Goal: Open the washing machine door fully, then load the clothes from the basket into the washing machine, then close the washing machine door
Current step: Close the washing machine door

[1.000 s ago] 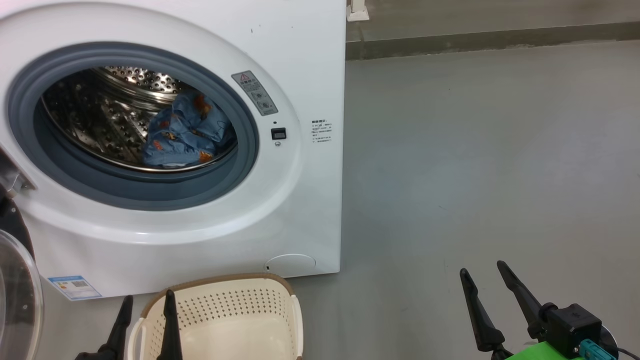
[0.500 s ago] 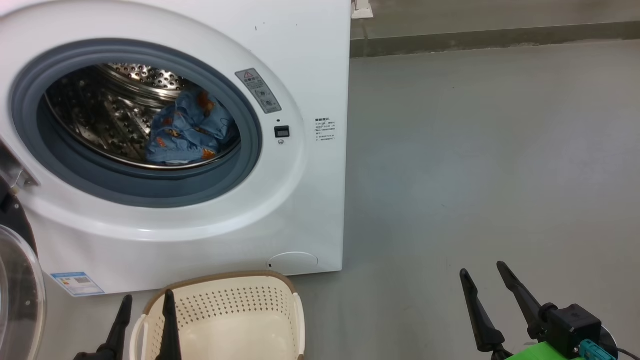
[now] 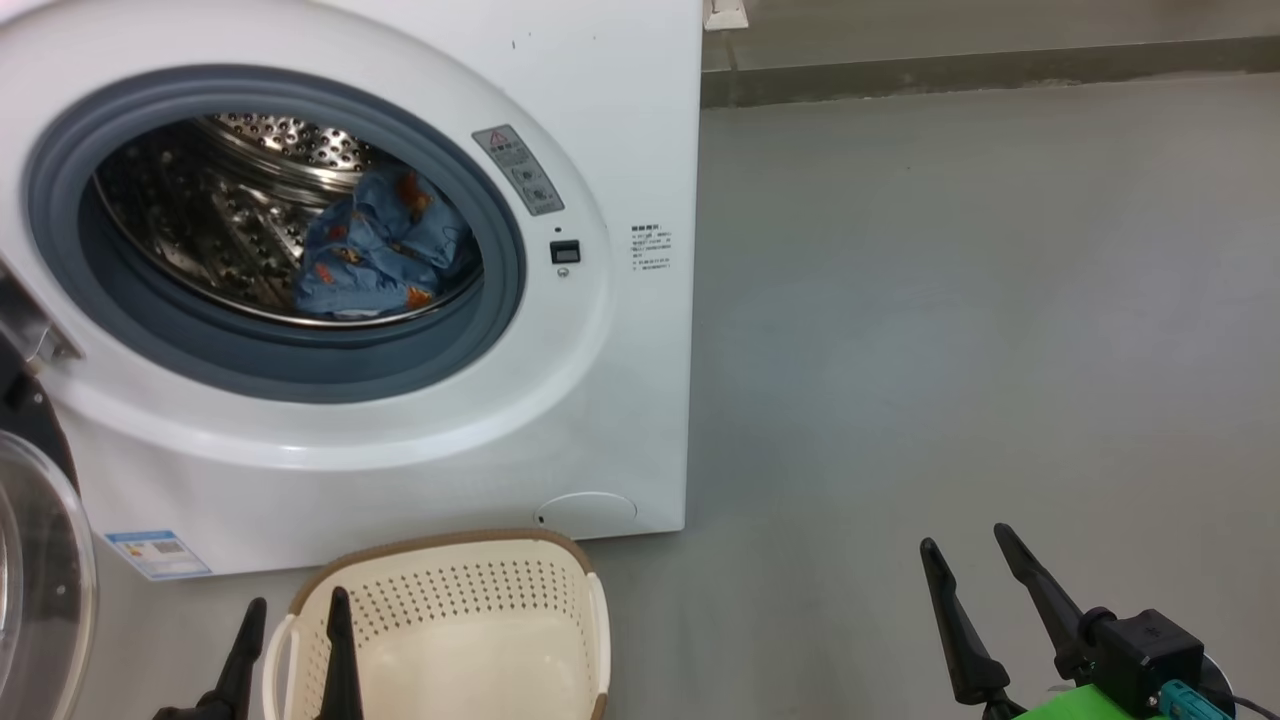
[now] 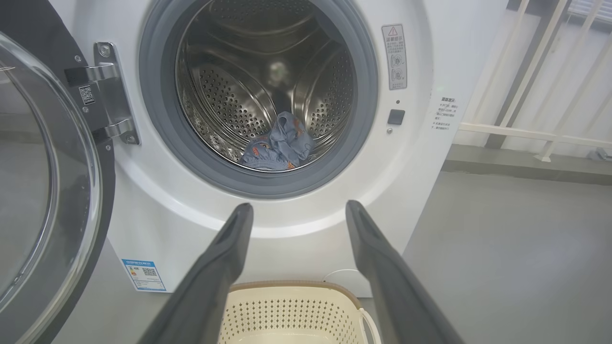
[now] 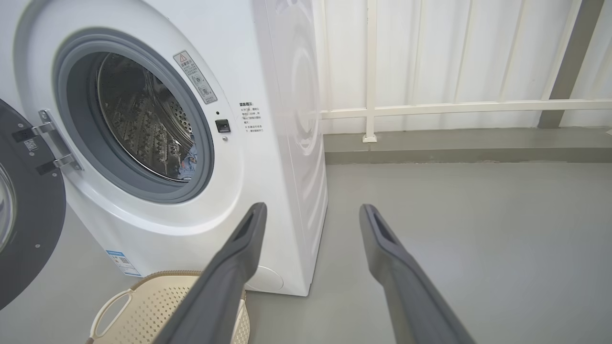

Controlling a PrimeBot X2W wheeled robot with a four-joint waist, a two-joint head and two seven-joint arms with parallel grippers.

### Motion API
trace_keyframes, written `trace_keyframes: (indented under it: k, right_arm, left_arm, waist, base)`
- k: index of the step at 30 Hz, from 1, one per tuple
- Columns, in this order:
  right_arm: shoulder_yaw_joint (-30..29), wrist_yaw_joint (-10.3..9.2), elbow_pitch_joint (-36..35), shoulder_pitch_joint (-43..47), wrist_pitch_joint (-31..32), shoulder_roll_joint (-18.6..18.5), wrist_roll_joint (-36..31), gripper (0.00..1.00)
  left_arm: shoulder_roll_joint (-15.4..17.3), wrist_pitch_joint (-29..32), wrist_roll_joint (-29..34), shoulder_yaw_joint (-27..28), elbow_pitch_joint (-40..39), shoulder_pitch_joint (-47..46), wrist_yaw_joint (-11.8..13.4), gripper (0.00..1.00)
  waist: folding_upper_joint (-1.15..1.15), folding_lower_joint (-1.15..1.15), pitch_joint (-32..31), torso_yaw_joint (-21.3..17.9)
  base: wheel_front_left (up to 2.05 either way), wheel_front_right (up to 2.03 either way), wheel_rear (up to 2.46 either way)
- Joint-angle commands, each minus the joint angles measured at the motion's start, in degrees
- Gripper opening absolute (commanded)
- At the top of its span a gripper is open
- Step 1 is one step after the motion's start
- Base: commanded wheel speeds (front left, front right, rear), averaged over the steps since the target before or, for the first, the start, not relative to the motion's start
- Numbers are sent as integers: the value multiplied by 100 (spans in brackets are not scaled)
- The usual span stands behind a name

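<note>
Now you see the washing machine [image 3: 620, 120] with its mouth uncovered. The washing machine door [image 4: 33, 200] is swung out on the hinge at the left side of the machine, as you face it, and stands well away from the opening. The clothes [image 3: 375, 255], light-blue with small orange figures, lie in a heap inside the machine, on the bottom of the steel drum [image 3: 200, 220], toward its right part. The basket [image 3: 440, 542] stands on the grey floor [image 3: 950, 300] just in front of the machine, below the opening, and you look at its perforated walls and pale bottom. Your left gripper [image 3: 299, 597] hangs in front of the machine, above the left edge of the basket, with its jaws spread and nothing between them. Your right gripper [image 3: 964, 536] hovers to the right of the machine, over the floor, with its jaws also spread wide and holding nothing.
</note>
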Motion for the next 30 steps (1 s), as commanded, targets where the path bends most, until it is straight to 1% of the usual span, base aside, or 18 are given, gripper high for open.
trace_keyframes:
  k: [1, 9, 11, 16, 21, 30]
  right_arm:
    - [151, 57, -134, -151, -49, -32, 26, 100]
    - [148, 57, -128, -145, -50, -32, 20, 100]
    - [148, 57, -127, -146, -47, -32, 19, 100]
    - [151, 57, -118, -154, -40, -32, 18, 100]
    - [155, 57, -99, -168, -41, -32, 25, 100]
    - [155, 57, -75, -178, -49, -32, 25, 100]
  left_arm:
    - [18, -37, -15, 196, -103, -227, 24, 100]
    - [17, -37, -48, 210, -184, -249, 26, 100]
    - [17, -37, 3, 229, -207, -237, 76, 100]
    - [17, -37, 39, 219, -236, -218, 63, 100]
    - [17, -37, 58, 214, -231, -219, 40, 100]
    - [17, -37, 67, 203, -225, -224, 10, 100]
  waist:
    - [0, 0, 2, 4]
    - [0, 0, 6, 24]
    - [0, 0, 8, 30]
    - [0, 0, 14, 37]
    - [0, 0, 14, 37]
    - [0, 0, 8, 23]
  base:
    - [-134, 134, 0]
    - [-188, 188, 0]
    - [-183, 183, 0]
    - [-135, 135, 0]
    - [-67, 67, 0]
    - [-4, 4, 0]
